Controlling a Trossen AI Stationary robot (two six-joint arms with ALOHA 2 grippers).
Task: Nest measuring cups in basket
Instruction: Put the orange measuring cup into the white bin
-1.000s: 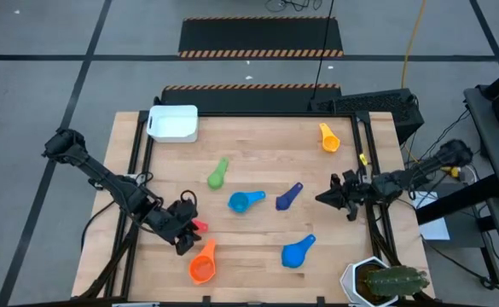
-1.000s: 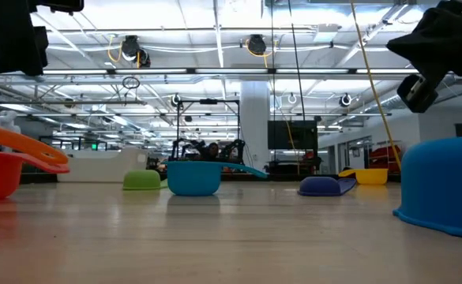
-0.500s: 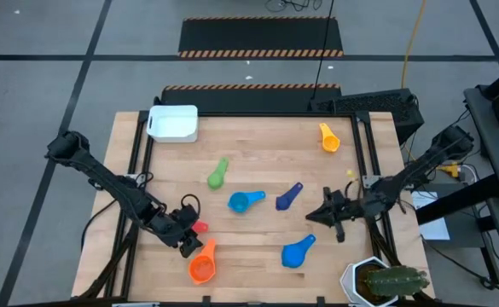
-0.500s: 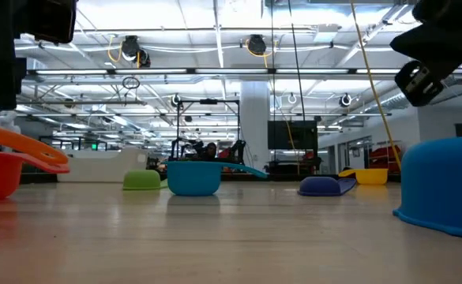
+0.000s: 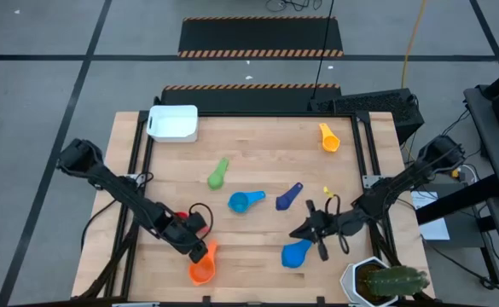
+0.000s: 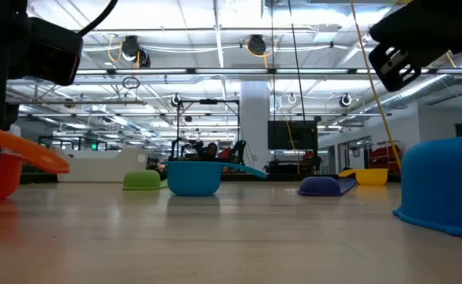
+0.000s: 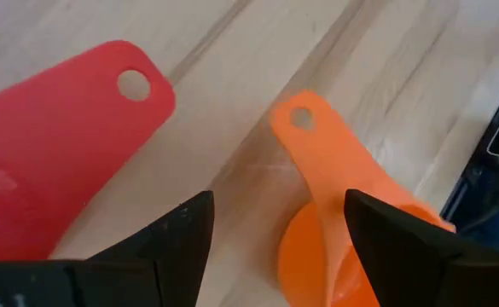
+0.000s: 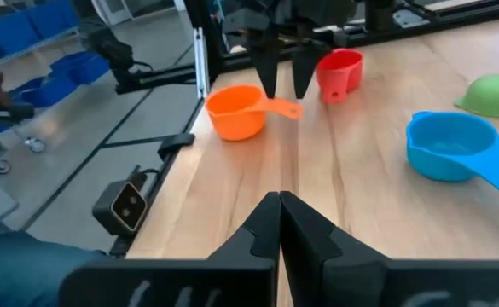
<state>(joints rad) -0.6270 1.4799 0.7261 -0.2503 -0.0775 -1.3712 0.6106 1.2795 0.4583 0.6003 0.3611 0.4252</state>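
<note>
Six scoops lie apart on the wooden table: yellow (image 5: 328, 136), green (image 5: 217, 174), light blue (image 5: 246, 201), navy (image 5: 288, 196), blue (image 5: 297, 253) and orange (image 5: 201, 268). The red scoop (image 7: 61, 170) sits mostly under my left arm. The white basket (image 5: 173, 123) stands at the far left corner. My left gripper (image 7: 275, 230) is open over the orange scoop's handle (image 7: 317, 162), one finger on either side. My right gripper (image 8: 281, 217) is shut and hovers just beyond the blue scoop's far side (image 5: 295, 234).
A white hexagonal pot with a cactus (image 5: 385, 281) stands at the near right corner, close to the blue scoop. A black frame rail (image 5: 370, 162) runs along the table's right side. Bare wood lies between the basket and the yellow scoop.
My left gripper has moved toward the near edge and slightly right, from beside the red scoop to over the orange scoop's handle. My right gripper has travelled slightly leftward and toward the near edge, ending by the blue scoop. No scoop has moved.
</note>
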